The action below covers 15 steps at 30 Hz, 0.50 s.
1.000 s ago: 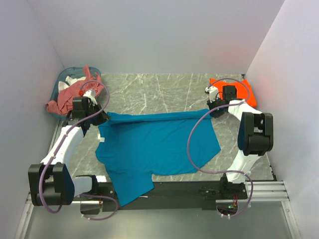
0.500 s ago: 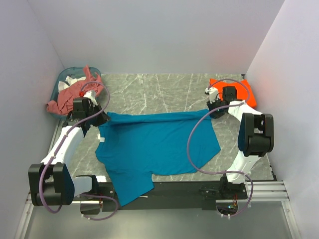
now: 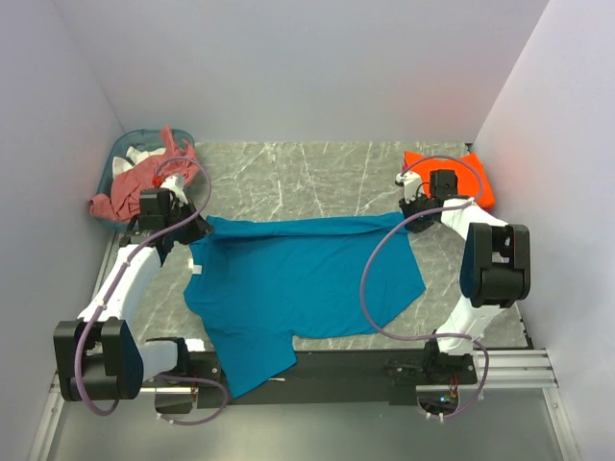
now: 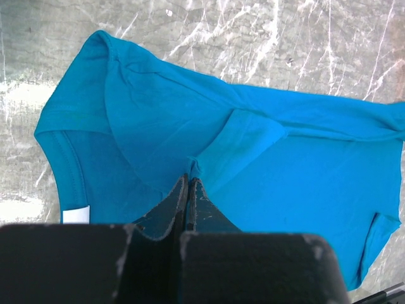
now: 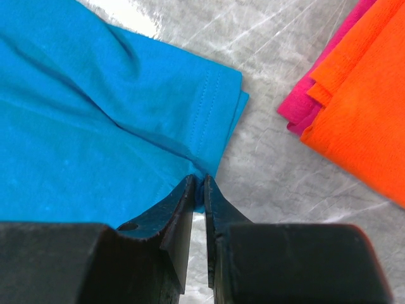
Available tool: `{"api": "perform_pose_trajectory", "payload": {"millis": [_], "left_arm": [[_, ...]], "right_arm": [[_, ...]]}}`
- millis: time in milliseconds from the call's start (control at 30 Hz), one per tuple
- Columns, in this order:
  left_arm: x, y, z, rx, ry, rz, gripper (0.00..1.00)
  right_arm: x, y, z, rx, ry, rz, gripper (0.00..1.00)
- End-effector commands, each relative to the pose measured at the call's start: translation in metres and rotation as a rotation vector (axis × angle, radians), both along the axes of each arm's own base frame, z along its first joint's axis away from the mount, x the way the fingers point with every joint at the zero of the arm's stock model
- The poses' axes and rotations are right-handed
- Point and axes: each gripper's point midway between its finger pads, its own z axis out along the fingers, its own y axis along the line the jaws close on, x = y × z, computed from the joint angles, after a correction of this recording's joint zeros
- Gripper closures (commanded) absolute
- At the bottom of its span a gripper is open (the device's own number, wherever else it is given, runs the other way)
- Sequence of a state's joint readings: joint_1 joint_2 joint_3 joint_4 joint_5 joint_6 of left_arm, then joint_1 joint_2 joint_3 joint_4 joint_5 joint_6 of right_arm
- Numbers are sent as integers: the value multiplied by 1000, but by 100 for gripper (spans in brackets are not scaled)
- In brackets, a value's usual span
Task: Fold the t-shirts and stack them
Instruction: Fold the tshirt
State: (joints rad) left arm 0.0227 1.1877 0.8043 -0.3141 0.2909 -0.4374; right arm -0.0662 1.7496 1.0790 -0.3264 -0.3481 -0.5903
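Right gripper (image 5: 199, 182) barely moved; it and left gripper (image 4: 190, 180) both pinch the teal t-shirt (image 3: 298, 279), whose thin hem may slip.

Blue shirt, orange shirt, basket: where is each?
blue shirt (image 3: 298, 279), top view, middle of its body.
orange shirt (image 5: 367, 114), right wrist view, its folded top layer.
basket (image 3: 122, 147), top view, far left rim.

High rear overview, two close downward wrist views, teal t-shirt (image 3: 298, 279) common to all.
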Motion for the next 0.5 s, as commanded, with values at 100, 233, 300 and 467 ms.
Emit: {"api": "perform_pose_trajectory", "payload": {"millis": [100,233,300,467], "left_arm": [[-4,-2,7,9,-35,-28,100],[-5,-2,8,7,-35,-27,100],[-5,-2,8,10,-37,-29,100],[-7,-3,9,7,-39,-32,100]], "right_arm": [[1,-4,15,-14,-53,3,79],[-1,-4,15,-12,-51,3,72],[-1,-4,15,-13,-53,4,71],[-4,-3,16,-13,-52,4,71]]}}
